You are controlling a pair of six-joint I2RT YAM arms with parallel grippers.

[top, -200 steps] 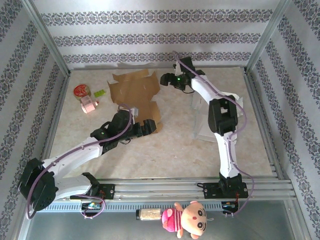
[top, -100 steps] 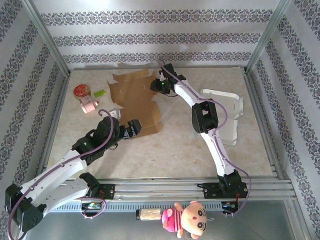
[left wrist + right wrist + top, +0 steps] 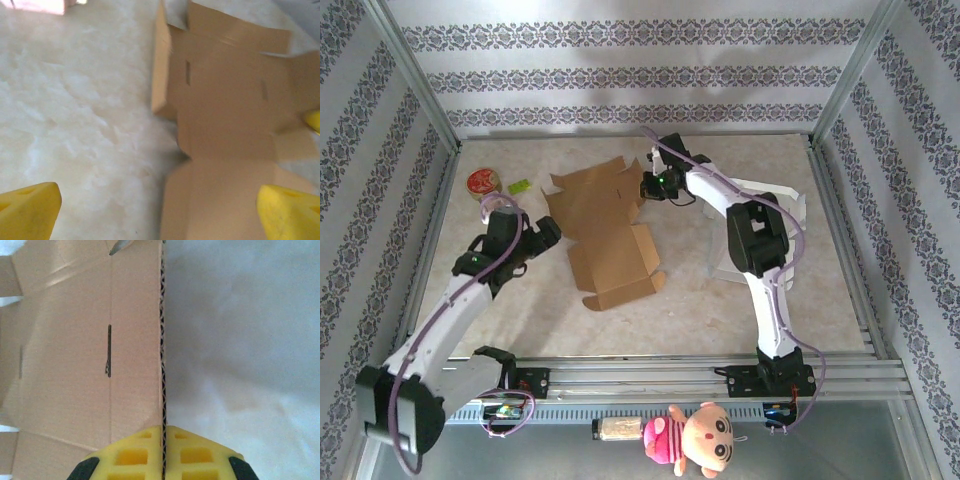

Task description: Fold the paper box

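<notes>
Nearest us, we are seeing a plush doll point(image 3: 695, 437) lying by the front rail. From its base, our left arm is stretching up and slightly right across the table point(image 3: 690, 300), with its forearm angling toward the paper box point(image 3: 608, 235). The left gripper point(image 3: 542, 233) is hovering just beside the box's left edge. In its wrist view the yellow fingertips point(image 3: 30, 212) are standing wide apart with nothing between them. The box is lying opened out mid-table with its flaps spread, and one near flap is apparently lifting a little. Our right arm is rising from its base, bending at the elbow and reaching back-left. The right gripper point(image 3: 163, 452) is pinching the box's far right edge, pads closed on the corrugated rim. Farther left, a tape roll point(image 3: 483, 182) is sitting near the wall.
</notes>
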